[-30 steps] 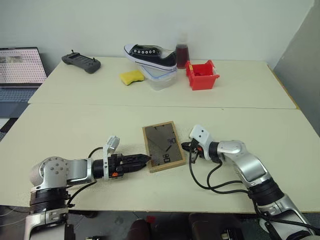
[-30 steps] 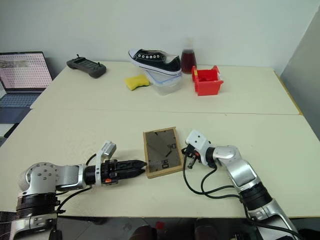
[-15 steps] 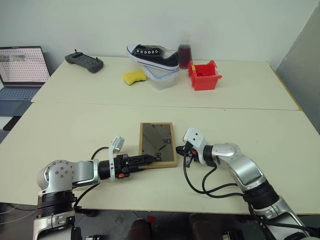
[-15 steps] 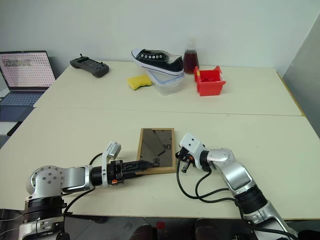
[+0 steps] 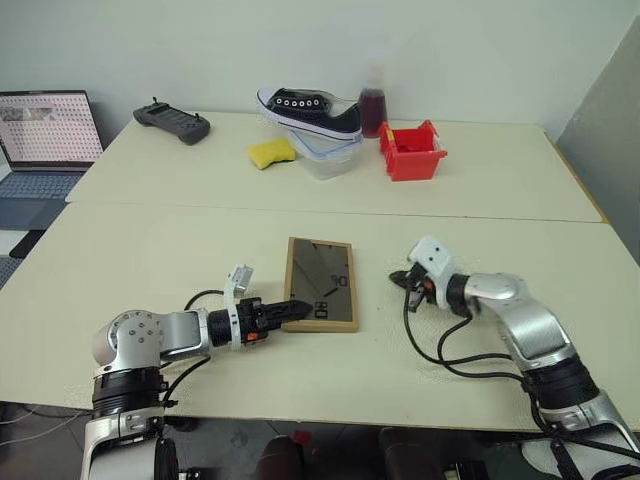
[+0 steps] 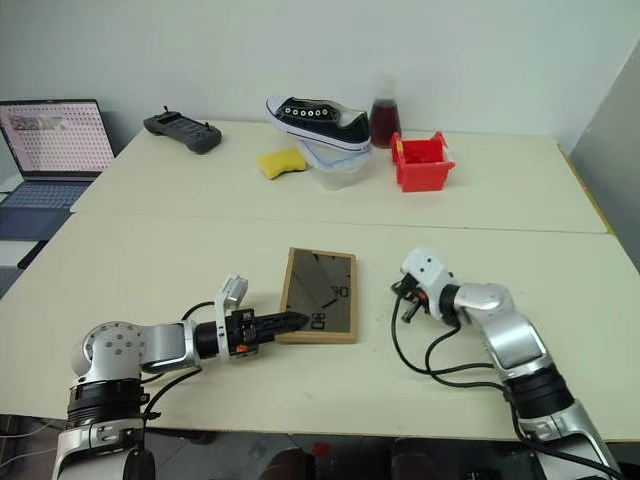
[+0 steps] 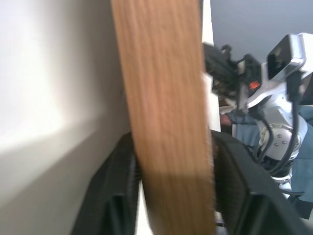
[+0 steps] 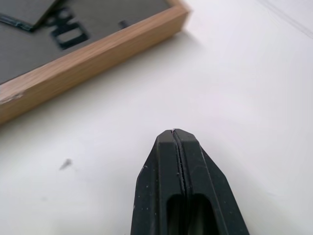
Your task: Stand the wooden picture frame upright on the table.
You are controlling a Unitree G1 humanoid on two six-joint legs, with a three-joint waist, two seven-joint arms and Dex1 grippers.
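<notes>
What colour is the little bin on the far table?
The bin is bright red; it shows best in the left eye view.

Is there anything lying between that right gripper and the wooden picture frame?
Nothing visible. The right gripper, shut, hangs beside the wooden picture frame with only bare table between them. The left gripper is already closing on the frame's near corner, so nothing blocks it either.
</notes>
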